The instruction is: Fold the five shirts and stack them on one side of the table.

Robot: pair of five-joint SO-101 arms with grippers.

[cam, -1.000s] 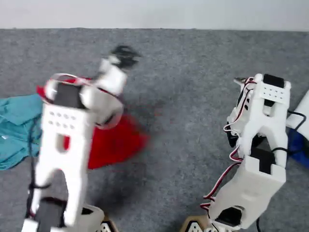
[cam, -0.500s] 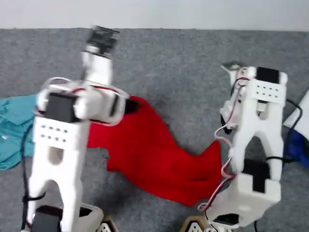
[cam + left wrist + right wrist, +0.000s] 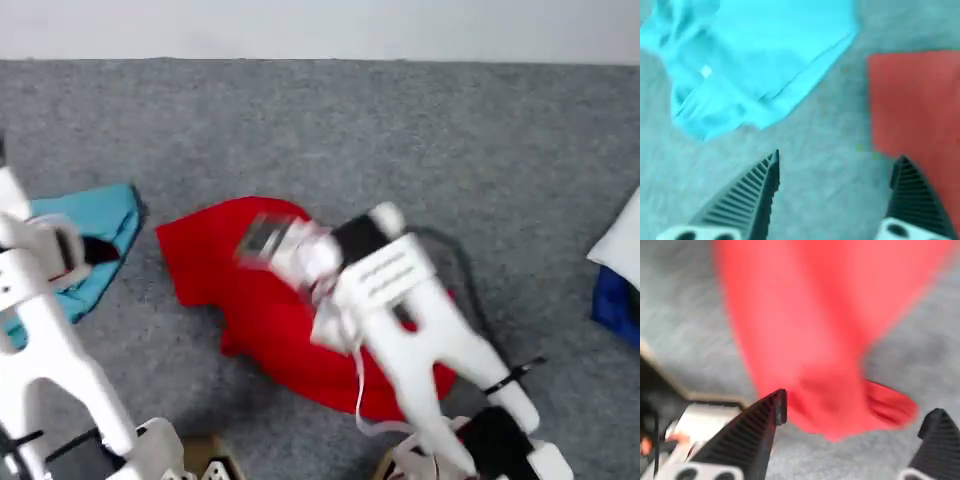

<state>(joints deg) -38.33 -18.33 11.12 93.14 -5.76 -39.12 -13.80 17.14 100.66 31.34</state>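
Shifted since half a second ago: left arm out to the left edge, right arm across over the red shirt [image 3: 225, 265].

High view: red shirt rumpled mid-bench [image 3: 450, 130]; teal shirt [image 3: 95, 250] crumpled just beside; white and blue cloth [image 3: 620, 275] at right edge. Folding judged barely begun.

Left wrist view: left hand [image 3: 838, 157] released, empty, above bare bench between both shirts.

Right wrist view: right hand [image 3: 860, 402] released, empty, over red shirt.

My left fingers [image 3: 747, 200] and right fingers [image 3: 747, 432] are black ribbed wedges set on white bases with round holes. Behind them, my left arm [image 3: 45, 330] and right arm [image 3: 405, 300] are white shells with black servo blocks. The link behind the right fingers bears rows of small holes; a thin white cable [image 3: 358, 395] runs along it.
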